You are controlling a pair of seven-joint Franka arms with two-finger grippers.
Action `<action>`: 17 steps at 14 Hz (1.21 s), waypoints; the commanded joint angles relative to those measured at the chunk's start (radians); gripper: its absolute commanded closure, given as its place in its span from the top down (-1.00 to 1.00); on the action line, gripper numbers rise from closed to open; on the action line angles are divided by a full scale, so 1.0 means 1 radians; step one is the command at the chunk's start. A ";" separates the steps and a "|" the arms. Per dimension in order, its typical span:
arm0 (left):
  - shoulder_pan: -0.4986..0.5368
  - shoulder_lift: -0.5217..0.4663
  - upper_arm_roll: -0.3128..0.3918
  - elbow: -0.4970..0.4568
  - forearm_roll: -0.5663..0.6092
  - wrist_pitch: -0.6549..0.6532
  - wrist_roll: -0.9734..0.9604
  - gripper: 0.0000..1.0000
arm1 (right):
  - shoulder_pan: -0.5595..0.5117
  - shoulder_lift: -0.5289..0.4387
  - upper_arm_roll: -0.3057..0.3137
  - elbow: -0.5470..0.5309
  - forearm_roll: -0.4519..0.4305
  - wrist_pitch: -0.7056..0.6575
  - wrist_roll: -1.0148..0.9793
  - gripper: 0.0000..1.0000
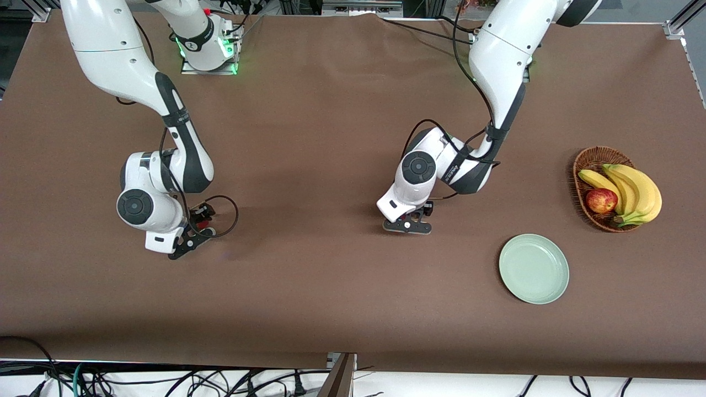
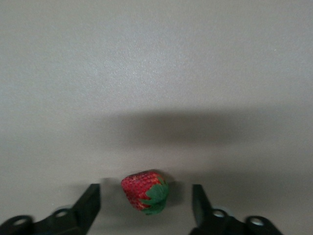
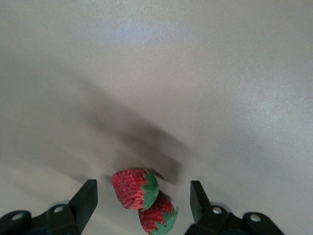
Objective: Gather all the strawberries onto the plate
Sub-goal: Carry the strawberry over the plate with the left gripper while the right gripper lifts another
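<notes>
- Left claw (image 2: 145, 203) is down at the brown bench (image 1: 331, 138), near the middle. Its fingers stand apart on either side of one strawberry (image 2: 145, 191), with a gap showing on each side, so nothing is gripped.
- That strawberry lies on the bench between the fingertips, its green top turned toward one finger. In the front view the left arm's hand hides it.
- Right claw (image 3: 144, 200) is low at the bench toward the right arm's end. Its fingers also stand apart, around two strawberries (image 3: 134, 188) that touch one another; no finger presses on either.
- In the front view a little red shows at the right claw (image 1: 199, 225), where those berries lie.
- The plate (image 1: 534, 268), pale green, sits bare on the bench toward the left arm's end, at about 4 o'clock from the left claw (image 1: 408, 225) and well apart from it.
- A wicker basket (image 1: 593, 160) stands at about 1 o'clock from the plate, farther from the front camera. It holds bananas (image 1: 634, 190) and a red apple (image 1: 601, 200).
</notes>
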 commanded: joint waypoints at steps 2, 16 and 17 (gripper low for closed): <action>-0.011 -0.005 0.010 -0.010 0.022 0.009 0.004 -0.87 | -0.006 -0.030 0.011 -0.040 0.021 0.018 -0.031 -0.05; 0.440 -0.148 0.015 0.047 0.006 -0.298 1.063 -0.81 | 0.185 0.019 0.062 0.126 0.231 0.018 0.473 -0.62; 0.469 -0.128 0.008 0.046 -0.005 -0.263 1.122 -0.80 | 0.231 0.024 0.062 0.144 0.234 0.018 0.592 -0.62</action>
